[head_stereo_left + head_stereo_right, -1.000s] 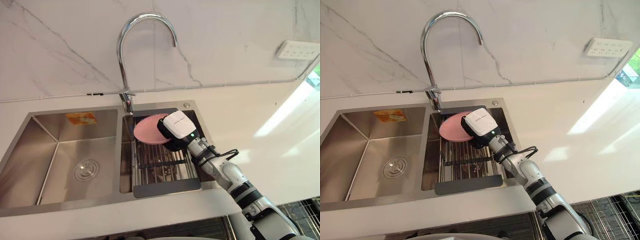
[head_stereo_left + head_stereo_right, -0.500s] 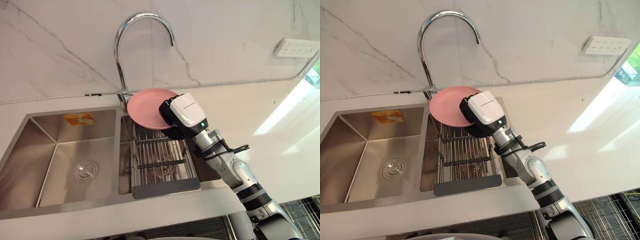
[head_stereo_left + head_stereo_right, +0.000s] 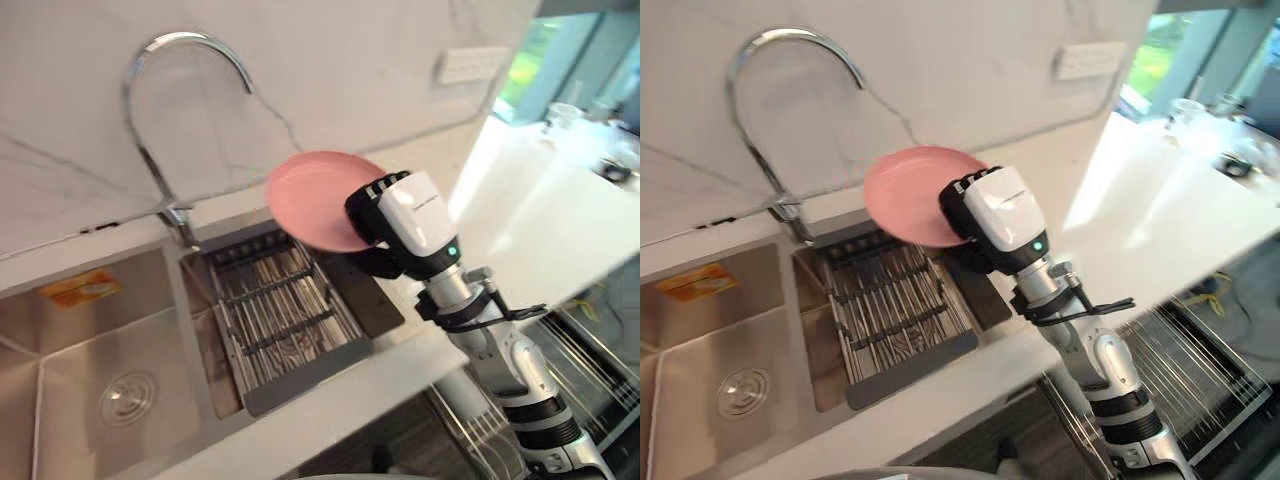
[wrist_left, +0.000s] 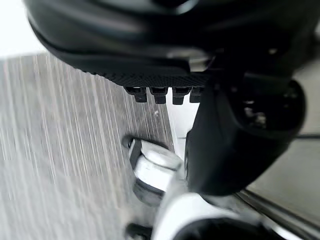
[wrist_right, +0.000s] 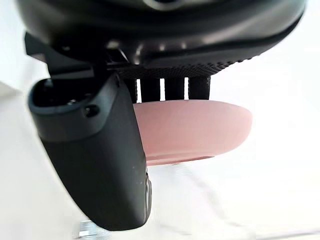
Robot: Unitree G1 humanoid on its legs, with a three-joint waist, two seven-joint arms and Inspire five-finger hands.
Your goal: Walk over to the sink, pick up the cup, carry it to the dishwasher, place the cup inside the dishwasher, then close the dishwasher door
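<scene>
No cup shows at the sink; I see a pink plate instead. My right hand is shut on its right edge and holds it tilted in the air, above the back right corner of the sink and the counter beside it. In the right wrist view the plate sits pinched between the thumb and the curled fingers. My left hand hangs low over a grey floor, relaxed and holding nothing.
The steel double sink has a drying rack over its right basin and a curved faucet behind. White counter runs to the right, with a wall socket above it. A wire rack shows low at the right.
My right hand has lifted the pink plate from the drying rack, up and to the right. The camera has swung right, so the sink now sits further left in view.
</scene>
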